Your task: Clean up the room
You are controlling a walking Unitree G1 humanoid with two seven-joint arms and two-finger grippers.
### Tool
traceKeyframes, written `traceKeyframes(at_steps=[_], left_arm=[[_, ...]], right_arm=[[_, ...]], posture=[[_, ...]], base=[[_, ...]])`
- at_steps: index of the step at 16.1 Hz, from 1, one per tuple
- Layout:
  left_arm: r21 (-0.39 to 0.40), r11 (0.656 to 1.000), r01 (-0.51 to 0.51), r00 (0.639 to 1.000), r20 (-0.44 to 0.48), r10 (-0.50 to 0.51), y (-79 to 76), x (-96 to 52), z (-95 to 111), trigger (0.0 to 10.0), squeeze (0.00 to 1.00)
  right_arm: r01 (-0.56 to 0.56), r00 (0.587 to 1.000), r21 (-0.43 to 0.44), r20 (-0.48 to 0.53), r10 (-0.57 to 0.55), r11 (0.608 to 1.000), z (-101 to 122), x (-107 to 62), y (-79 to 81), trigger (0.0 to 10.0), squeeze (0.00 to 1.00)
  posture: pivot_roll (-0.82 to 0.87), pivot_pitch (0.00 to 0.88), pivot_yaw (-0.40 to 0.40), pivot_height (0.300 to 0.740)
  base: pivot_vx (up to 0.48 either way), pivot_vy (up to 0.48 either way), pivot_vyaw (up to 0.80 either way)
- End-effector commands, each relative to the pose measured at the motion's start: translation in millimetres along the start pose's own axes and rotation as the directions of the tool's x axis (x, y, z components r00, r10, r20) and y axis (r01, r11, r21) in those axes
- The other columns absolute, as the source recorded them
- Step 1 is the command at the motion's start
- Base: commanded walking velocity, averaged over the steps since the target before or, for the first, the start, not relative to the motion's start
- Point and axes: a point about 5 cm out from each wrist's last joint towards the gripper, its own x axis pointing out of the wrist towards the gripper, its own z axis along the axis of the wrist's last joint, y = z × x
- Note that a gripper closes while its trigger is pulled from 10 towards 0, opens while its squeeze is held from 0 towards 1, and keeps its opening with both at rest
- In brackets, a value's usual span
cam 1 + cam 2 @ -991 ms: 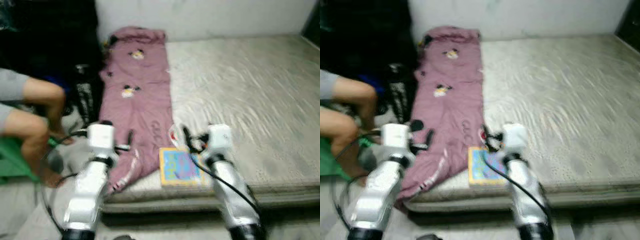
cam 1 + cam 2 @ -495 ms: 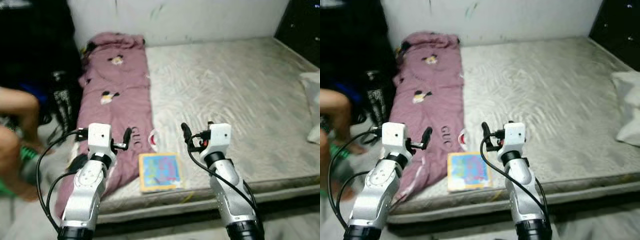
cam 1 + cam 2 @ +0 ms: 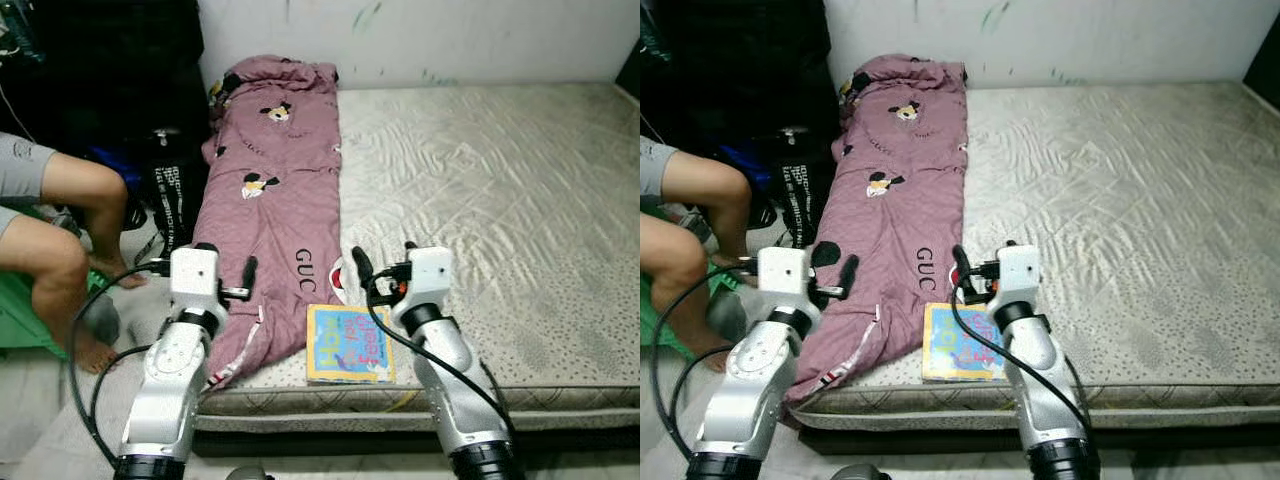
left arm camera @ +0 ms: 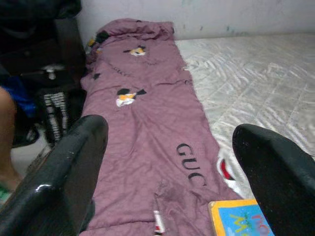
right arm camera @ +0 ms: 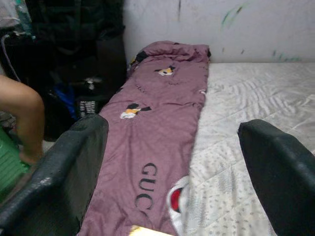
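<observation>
A mauve blanket (image 3: 270, 190) with cartoon prints and "GUC" lettering lies along the left side of the bare mattress (image 3: 500, 200). Its lower end hangs over the front edge. Beside it, at the mattress front, lies a colourful picture book (image 3: 350, 343). A small white and red print on the blanket's edge sits just behind the book. My left gripper (image 3: 245, 275) is open above the blanket's lower end. My right gripper (image 3: 375, 268) is open above the book's far edge. Nothing sits between either pair of fingers in the wrist views, which look along the blanket (image 4: 147, 118) (image 5: 157, 113).
A person's bare legs (image 3: 60, 230) are at the left, seated on something green (image 3: 20, 320). A black bag (image 3: 170, 195) and dark furniture (image 3: 100, 70) stand between the person and the mattress. A white wall (image 3: 420, 35) runs behind the bed.
The whole picture has swung left and back right and is now sharp, so the camera moved. Both arms hold the same pose, with their fingers apart as before. Blanket and book lie unchanged.
</observation>
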Motion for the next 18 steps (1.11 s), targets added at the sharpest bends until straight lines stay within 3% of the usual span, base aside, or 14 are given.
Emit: traceKeyframes(at_steps=[1,11,18], left_arm=[[0.007,1.0,-0.015,1.0,0.0,0.015,2.9,0.4,0.9,10.0,0.0],[-0.005,1.0,-0.019,1.0,-0.001,0.019,2.8,0.8,1.0,10.0,0.0],[-0.009,1.0,-0.015,1.0,0.008,0.015,2.4,1.0,2.4,10.0,0.0]], right_arm=[[0.003,1.0,0.007,0.011,-0.003,1.0,3.2,2.0,0.9,10.0,0.0],[0.013,1.0,0.002,0.008,-0.013,1.0,3.3,2.2,-0.9,10.0,0.0],[0.015,1.0,0.004,0.007,-0.015,1.0,3.5,2.7,-1.0,10.0,0.0]], posture=[[-0.03,0.0,0.032,0.74],[-0.03,0.0,0.029,0.74],[-0.03,0.0,0.029,0.74]], base=[[0.0,-0.289,0.0],[0.0,-0.342,0.0],[0.0,0.0,0.0]])
